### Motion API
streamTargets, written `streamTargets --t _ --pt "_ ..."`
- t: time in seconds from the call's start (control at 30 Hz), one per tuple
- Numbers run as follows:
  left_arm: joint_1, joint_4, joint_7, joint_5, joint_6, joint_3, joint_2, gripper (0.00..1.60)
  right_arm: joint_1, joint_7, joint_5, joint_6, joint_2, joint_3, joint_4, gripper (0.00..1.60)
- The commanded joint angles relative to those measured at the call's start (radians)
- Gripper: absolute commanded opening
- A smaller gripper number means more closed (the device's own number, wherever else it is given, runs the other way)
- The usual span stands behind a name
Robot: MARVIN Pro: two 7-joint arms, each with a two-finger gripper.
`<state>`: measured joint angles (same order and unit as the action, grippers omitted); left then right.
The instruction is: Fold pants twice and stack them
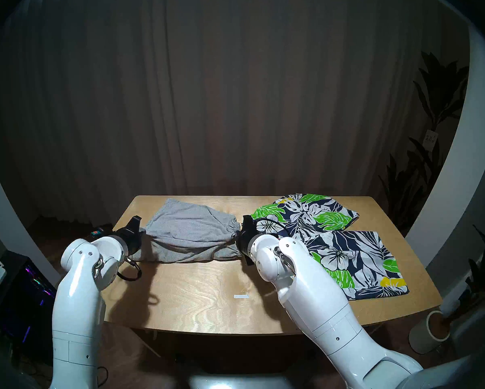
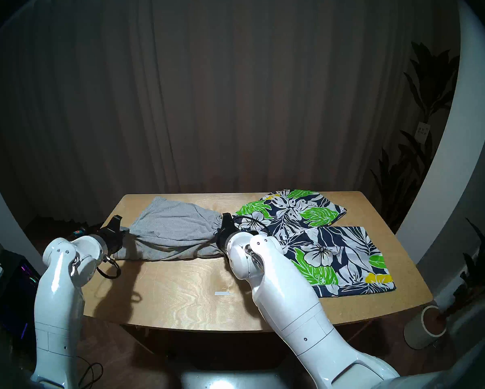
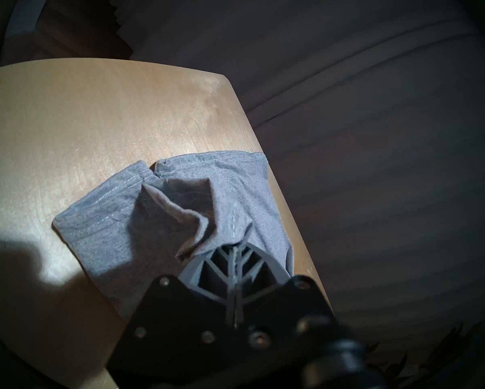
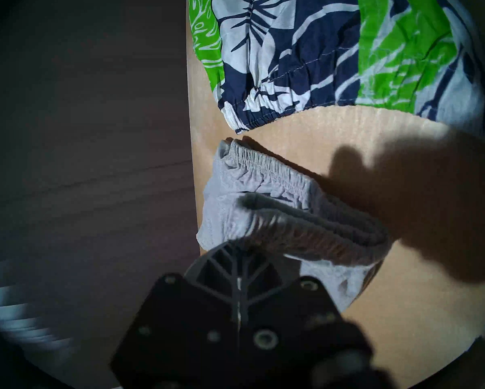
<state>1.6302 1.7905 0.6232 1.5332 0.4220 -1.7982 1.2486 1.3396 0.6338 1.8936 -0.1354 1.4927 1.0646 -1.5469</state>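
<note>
The heather-grey shorts [image 1: 189, 230] [image 2: 174, 228] hang stretched between my two grippers over the table's far left, their lower layer resting on the wood. My left gripper [image 1: 141, 234] [image 3: 235, 246] is shut on the hem end of the grey shorts [image 3: 163, 211]. My right gripper [image 1: 240, 235] [image 4: 240, 244] is shut on the elastic waistband end of the grey shorts [image 4: 263, 189]. The navy-white floral shorts [image 1: 334, 239] [image 2: 320, 236] [image 4: 320, 51] lie spread flat on the table's right side, partly hidden behind my right arm.
The wooden table [image 1: 207, 295] has a small white label [image 1: 240, 296] near its front middle. Dark curtains hang behind. A potted plant [image 1: 432, 332] stands on the floor at the right, and electronics [image 1: 19, 290] sit on the floor at the left.
</note>
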Motion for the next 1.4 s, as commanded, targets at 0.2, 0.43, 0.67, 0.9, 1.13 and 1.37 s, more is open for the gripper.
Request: streamTargets --t 0.2,0.43,0.67,0.9,1.13,1.37 --pt "-0.171 -0.082 -0.025 0.01 -0.041 -0.001 -0.071 0.0 -0.121 -0.037 -0.001 -0.016 0.079 0.003 0.083 0.0" --pt "-0.228 -0.141 -0.044 0.008 -0.046 0.048 -0.097 0.0 -0.165 -0.055 -0.001 -0.022 0.102 0.005 0.138 0.0" --pt "-0.287 -0.21 -0.06 0.001 -0.048 0.094 -0.116 0.0 -0.224 -0.075 -0.009 -0.031 0.126 0.011 0.191 0.0" --pt "-0.351 -0.28 -0.078 -0.018 -0.047 0.13 -0.143 0.0 -0.263 -0.089 -0.015 -0.037 0.146 0.014 0.253 0.0" --pt "-0.406 -0.336 -0.101 -0.031 -0.049 0.163 -0.154 0.0 -0.289 -0.104 -0.023 -0.042 0.158 0.014 0.306 0.0" --pt "-0.466 -0.394 -0.123 -0.048 -0.049 0.199 -0.156 0.0 -0.318 -0.119 -0.03 -0.048 0.169 0.017 0.348 0.0"
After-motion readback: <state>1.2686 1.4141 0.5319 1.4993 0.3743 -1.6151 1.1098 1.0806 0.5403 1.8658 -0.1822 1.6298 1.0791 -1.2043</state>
